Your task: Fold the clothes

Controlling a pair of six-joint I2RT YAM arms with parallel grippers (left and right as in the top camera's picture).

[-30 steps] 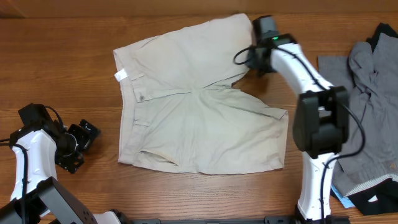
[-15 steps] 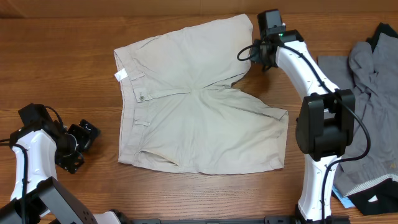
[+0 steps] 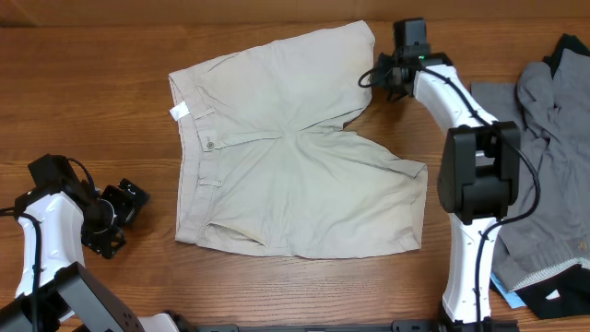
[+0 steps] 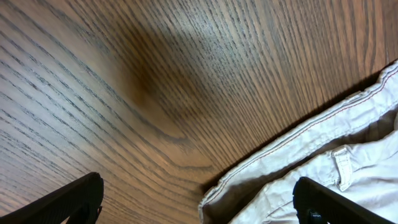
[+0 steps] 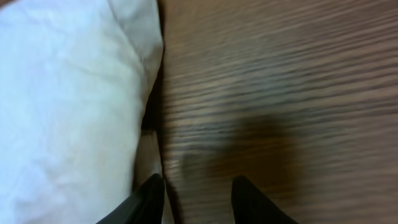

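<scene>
Progress: no fold made yet, by my reading; the whole job is left to do.

Near left: left gripper (image 3: 120,210) sits low over the counter (image 3: 92,55), jaws wide apart and empty. Its wrist view shows the near waistband corner just beyond them.

Centre: shorts (image 3: 295,157) lie spread flat, waistband to the left with button (image 3: 210,145) and white tag (image 3: 178,112), both legs to the right.

Far: right gripper (image 3: 380,76) hangs just beside the far leg's hem, jaws parted a little, bare wood between them, nothing held.

Right edge: grey garment (image 3: 544,129) and black garment (image 3: 573,48) lie heaped, well apart from the shorts.

Counter is brown wood-grain, matte. No room visible beyond it.
</scene>
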